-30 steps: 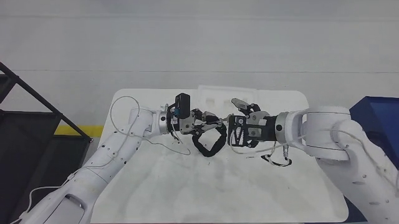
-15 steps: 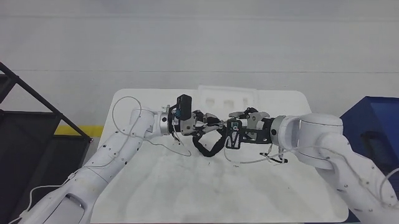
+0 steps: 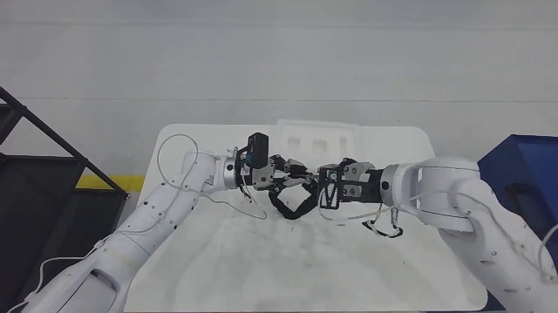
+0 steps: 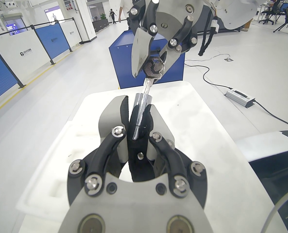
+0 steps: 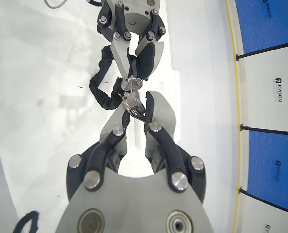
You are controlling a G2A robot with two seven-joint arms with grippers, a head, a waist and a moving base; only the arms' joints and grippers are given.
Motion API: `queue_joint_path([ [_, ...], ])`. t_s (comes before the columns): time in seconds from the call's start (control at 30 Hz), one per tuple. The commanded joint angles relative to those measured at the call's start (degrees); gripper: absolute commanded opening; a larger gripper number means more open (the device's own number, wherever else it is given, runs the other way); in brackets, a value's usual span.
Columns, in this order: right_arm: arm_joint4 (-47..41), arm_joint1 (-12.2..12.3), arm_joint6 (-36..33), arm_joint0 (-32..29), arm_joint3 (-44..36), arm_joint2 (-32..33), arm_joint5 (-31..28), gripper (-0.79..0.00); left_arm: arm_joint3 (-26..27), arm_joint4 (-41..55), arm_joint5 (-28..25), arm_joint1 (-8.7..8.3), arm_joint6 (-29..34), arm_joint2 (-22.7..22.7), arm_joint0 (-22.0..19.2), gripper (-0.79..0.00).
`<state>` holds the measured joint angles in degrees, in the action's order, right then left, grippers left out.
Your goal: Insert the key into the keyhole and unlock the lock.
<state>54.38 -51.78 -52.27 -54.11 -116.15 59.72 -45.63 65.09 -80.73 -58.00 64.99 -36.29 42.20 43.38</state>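
Observation:
Over the middle of the white table (image 3: 218,252) my two grippers meet tip to tip. The left gripper (image 3: 292,173) (image 4: 139,107) is shut on the lock's silver cylinder (image 4: 140,112) (image 5: 135,83). The lock's black cable loop (image 3: 292,204) (image 5: 102,83) hangs below it. My right gripper (image 3: 321,187) (image 5: 135,103) is shut on the key (image 5: 134,105) (image 4: 154,70) by its dark patterned head. The key's blade tip sits in the keyhole at the cylinder's end face.
A white foam tray (image 3: 318,134) lies at the table's back edge. A thin white cable (image 3: 253,204) trails under the left arm, and a small black cord (image 3: 388,226) lies under the right. A blue cabinet (image 3: 523,165) stands off the table's right side.
The right gripper has rolled about its wrist axis with the key at the lock's end. The left arm and lock have stayed in place.

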Motion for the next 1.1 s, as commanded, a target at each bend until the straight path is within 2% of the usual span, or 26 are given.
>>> queue_joint_path([
  [0.0,-2.45,0.03,-1.75,0.62,-0.16,-0.01,0.81,-0.727,-0.03,0.06,0.0,-0.04,-0.02,-0.13,-0.06,-0.785],
  [0.07,-3.57,0.07,-2.9,1.05,-0.38,-0.06,1.28,-0.68,-0.01,0.06,0.0,-0.06,-0.04,-0.29,-0.07,-0.785],
  [0.13,-4.54,0.1,-3.43,1.28,-0.42,-0.14,1.79,-0.671,-0.03,0.07,0.0,-0.09,-0.11,-0.39,-0.1,-0.785],
  [0.3,-7.13,0.14,-4.12,1.53,0.16,-0.4,3.12,-0.754,-0.06,0.03,0.0,-0.14,-0.24,-0.59,-0.16,-0.785],
  [0.47,-9.75,0.03,-5.03,1.81,1.23,-1.47,4.98,-0.785,-0.17,0.01,0.0,-0.16,-0.39,-0.77,-0.26,-0.785],
  [0.87,-23.66,-0.25,-7.76,0.6,4.94,-0.28,21.82,-0.785,-0.26,-0.8,0.08,-0.13,-1.3,-0.63,-0.23,-0.785],
  [1.07,-29.61,-0.21,-6.81,-1.48,6.41,1.72,28.96,-0.785,-0.18,-1.95,0.62,-0.05,-2.39,-0.28,0.06,-0.785],
])
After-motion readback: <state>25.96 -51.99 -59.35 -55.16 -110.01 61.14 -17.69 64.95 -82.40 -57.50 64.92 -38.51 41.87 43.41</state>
